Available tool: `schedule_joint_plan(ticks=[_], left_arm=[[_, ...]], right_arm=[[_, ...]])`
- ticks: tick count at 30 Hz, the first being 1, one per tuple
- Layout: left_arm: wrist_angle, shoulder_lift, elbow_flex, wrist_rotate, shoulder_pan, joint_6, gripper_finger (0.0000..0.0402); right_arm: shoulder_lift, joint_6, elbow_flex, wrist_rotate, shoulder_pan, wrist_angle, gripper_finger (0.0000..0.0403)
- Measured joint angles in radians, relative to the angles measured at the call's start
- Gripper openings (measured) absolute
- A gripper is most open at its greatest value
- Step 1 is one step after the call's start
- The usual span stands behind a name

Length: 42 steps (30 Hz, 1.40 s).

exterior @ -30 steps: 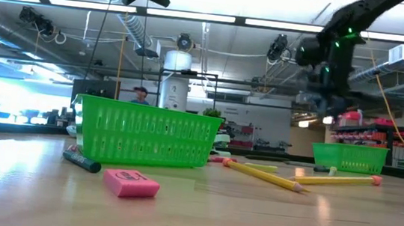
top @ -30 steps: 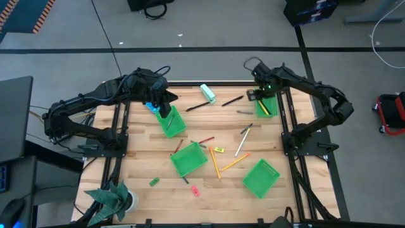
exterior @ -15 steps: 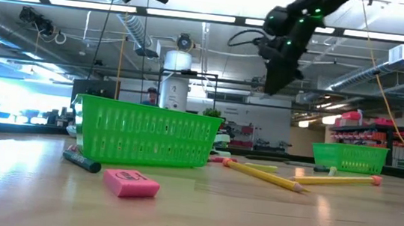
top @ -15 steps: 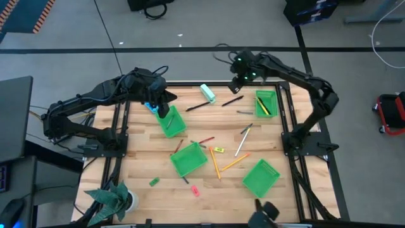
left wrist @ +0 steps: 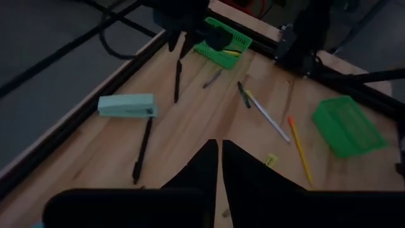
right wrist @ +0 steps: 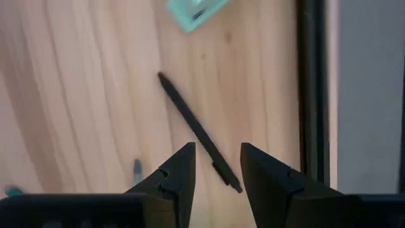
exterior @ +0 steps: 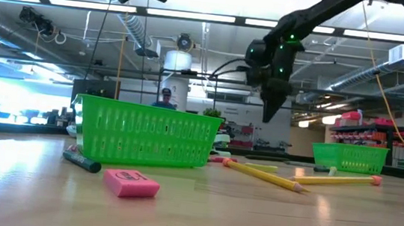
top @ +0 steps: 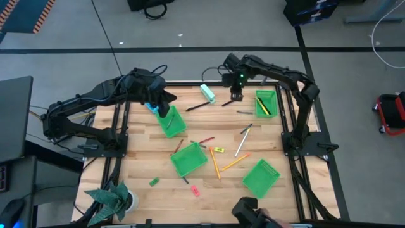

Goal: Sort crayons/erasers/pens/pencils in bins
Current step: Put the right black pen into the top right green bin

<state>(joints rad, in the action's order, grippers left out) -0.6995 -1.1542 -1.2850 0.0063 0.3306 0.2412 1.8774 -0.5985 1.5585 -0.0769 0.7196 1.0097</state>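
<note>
My right gripper (top: 235, 96) (right wrist: 218, 155) hangs open over a dark pen (top: 232, 100) (right wrist: 196, 130) near the table's far edge. In the low view this gripper (exterior: 269, 114) is well above the table. My left gripper (top: 162, 102) (left wrist: 219, 149) is shut and hovers over the far-left green bin (top: 169, 121). A second dark pen (top: 196, 106) lies by the teal block (top: 207, 93). Pencils (top: 215, 163), crayons (top: 206, 140) and small erasers (top: 195, 189) lie flat mid-table. The far-right bin (top: 266, 103) holds some sticks.
Two more green bins sit at the middle (top: 188, 159) and near right (top: 261, 177). A pink eraser (exterior: 131, 183) and a dark crayon (exterior: 80, 162) lie close to the low camera. A plant (top: 111, 199) stands at the near-left corner. A person shows in the room behind.
My right gripper has swung from over the far-right bin toward the table's left along the far edge, and now stands over the dark pen. Nothing on the table has moved.
</note>
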Motion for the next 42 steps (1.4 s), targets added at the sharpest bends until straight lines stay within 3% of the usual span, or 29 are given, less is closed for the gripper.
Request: schedule_joint_plan(ticks=[5, 26, 42], left_arm=[[-0.003, 0.013, 0.000, 0.001, -0.008, 0.026, 0.0024], [0.007, 0.016, -0.001, -0.001, -0.007, 0.040, 0.0019], [0.007, 0.016, 0.000, -0.001, -0.007, 0.010, 0.0028]], right_arm=[[0.044, -0.101, 0.000, 0.005, -0.002, 0.005, 0.0131], [0.160, -0.110, 0.000, -0.006, -0.057, -0.038, 0.0131], [0.175, -0.092, -0.012, -0.037, -0.056, -0.085, 0.0131]])
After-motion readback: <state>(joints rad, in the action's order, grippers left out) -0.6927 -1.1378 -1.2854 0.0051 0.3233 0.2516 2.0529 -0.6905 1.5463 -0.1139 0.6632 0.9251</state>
